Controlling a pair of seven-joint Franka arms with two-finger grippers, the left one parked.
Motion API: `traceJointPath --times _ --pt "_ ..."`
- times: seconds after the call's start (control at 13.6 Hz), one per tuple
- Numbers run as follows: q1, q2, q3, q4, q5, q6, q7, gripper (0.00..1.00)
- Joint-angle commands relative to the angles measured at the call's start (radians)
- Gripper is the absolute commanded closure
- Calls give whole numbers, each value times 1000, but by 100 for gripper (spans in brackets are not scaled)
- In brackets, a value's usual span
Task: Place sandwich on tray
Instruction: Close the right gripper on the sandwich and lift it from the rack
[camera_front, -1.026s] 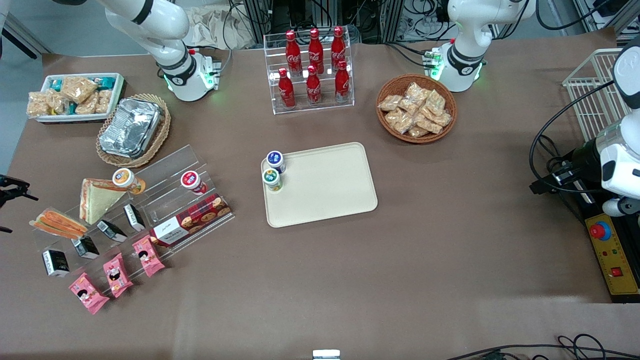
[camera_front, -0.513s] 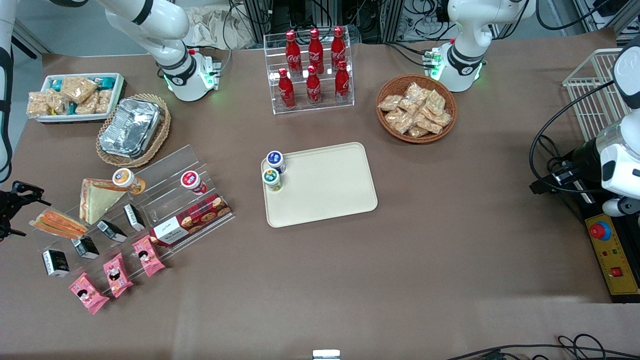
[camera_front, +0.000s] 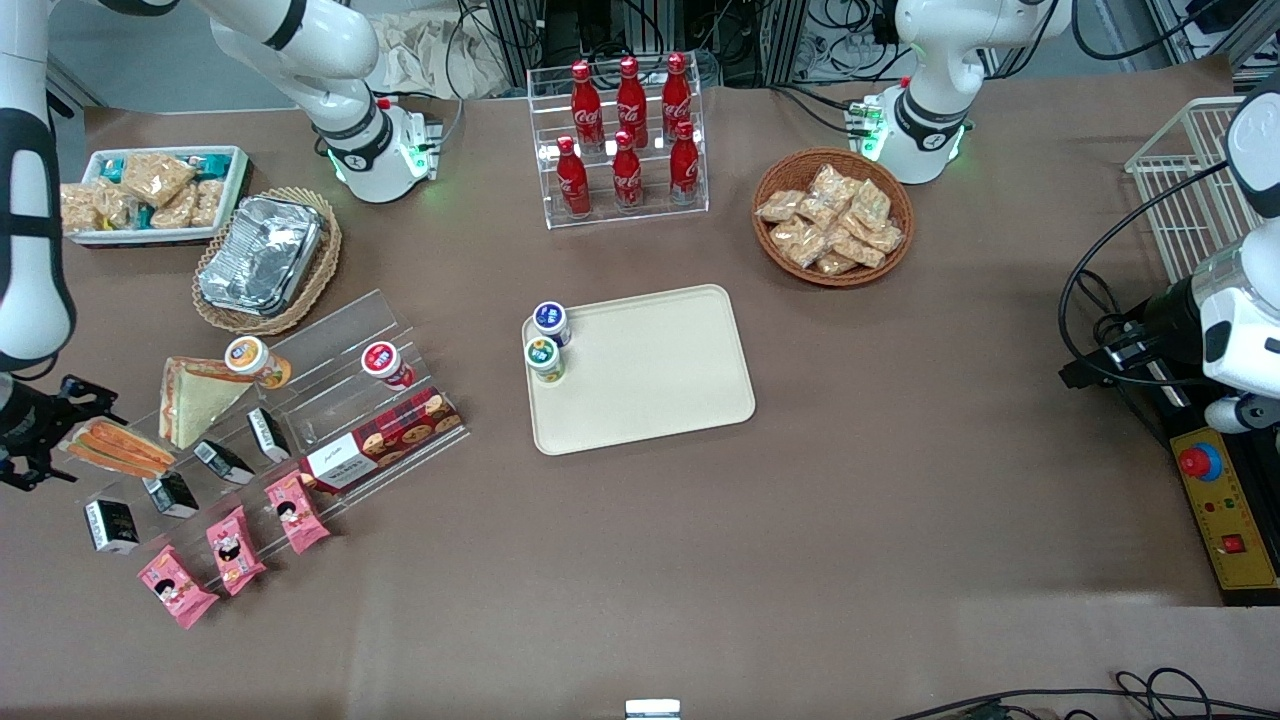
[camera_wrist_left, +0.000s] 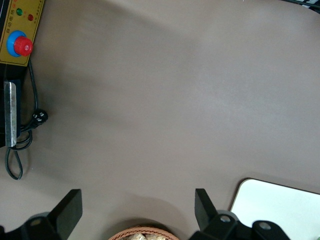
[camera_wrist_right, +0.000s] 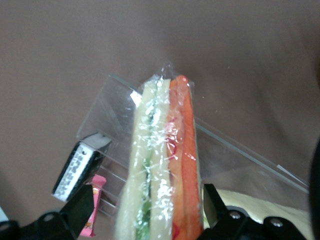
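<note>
At the working arm's edge of the brown surface (camera_front: 700, 560), my hand (camera_wrist_right: 145, 212) hangs spread wide, a finger either side of the clear-wrapped wedge sandwich with orange and green filling (camera_wrist_right: 162, 165) without gripping it. The sandwich lies on the clear acrylic stepped rack (camera_front: 330, 345), well apart from the cream-beige rectangular plastic tray (camera_front: 650, 370) mid-surface.

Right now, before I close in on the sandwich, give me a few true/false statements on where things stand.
1. The sandwich lies on the clear stepped stand. True.
2. The gripper is shut on the sandwich. False: it is open, one finger on each side of the sandwich.
3. The tray holds two small bottles at one corner. True.
4. The sandwich is already on the tray. False: it is still on the stand, toward the working arm's end.
</note>
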Motion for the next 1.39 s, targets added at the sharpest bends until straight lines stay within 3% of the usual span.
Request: traceJointPath --times 0.0,0.22,0.44,0.73,1.32 --pt "10 -4 -3 -20 30 31 -1 42" --pt "32 -6 -3 -20 30 29 -4 98" --pt "32 -9 3 -14 36 28 -5 100" --pt "21 -15 5 6 98 10 -34 100" --pt "17 -15 -5 204 154 -263 -45 100"
